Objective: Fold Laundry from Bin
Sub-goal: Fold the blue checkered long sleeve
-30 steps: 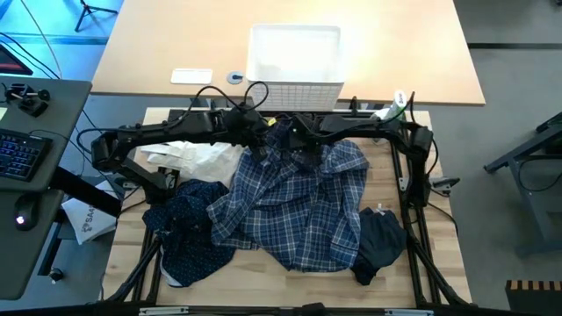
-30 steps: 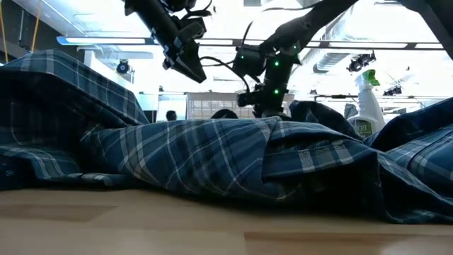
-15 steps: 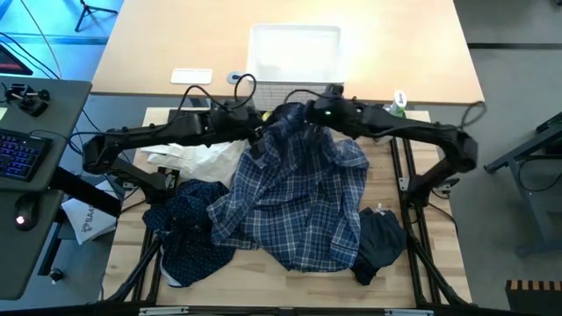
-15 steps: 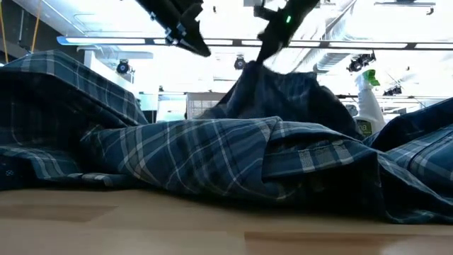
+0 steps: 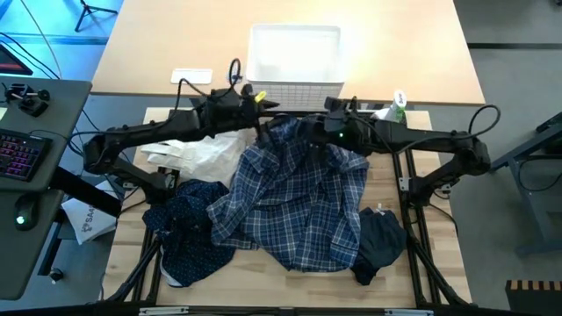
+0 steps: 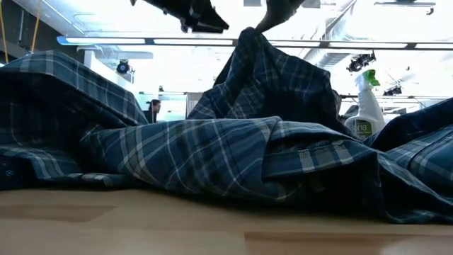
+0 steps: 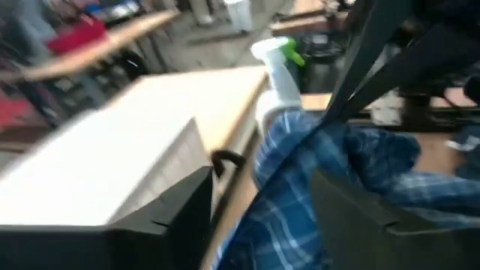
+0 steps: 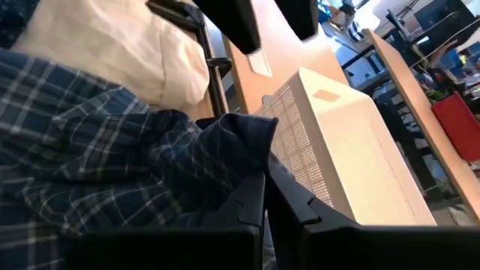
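The blue-and-white plaid shirt (image 5: 299,206) lies spread over the table's middle, its far part raised in a peak (image 6: 249,42). My right gripper (image 5: 306,132) is shut on that peak. My left gripper (image 5: 262,114) hovers open just left of it, above the table's far edge, with the plaid cloth (image 7: 300,172) showing beyond its fingers. The navy dotted shirt (image 5: 189,235) lies crumpled at the near left, and the dark navy piece (image 5: 382,247) at the near right. The white bin (image 5: 294,60) stands beyond the table's far edge. My right gripper pinches a bunched fold of the plaid shirt (image 8: 251,150) between its two fingers, at the shirt's far edge. The fingers slant down from the table's right side. The held part is lifted in a peak, and the cloth falls from it to the rest of the shirt on the table.
A cream-white cloth bag (image 5: 200,158) lies at the far left of the table. A spray bottle (image 5: 397,103) stands at the far right corner. The bin's lattice wall (image 8: 337,157) is close behind both grippers.
My right gripper has risen from the table with the plaid shirt's far part, drawing it up into a peak while the rest stays spread on the table. My left gripper has gone up a little and tipped toward level.
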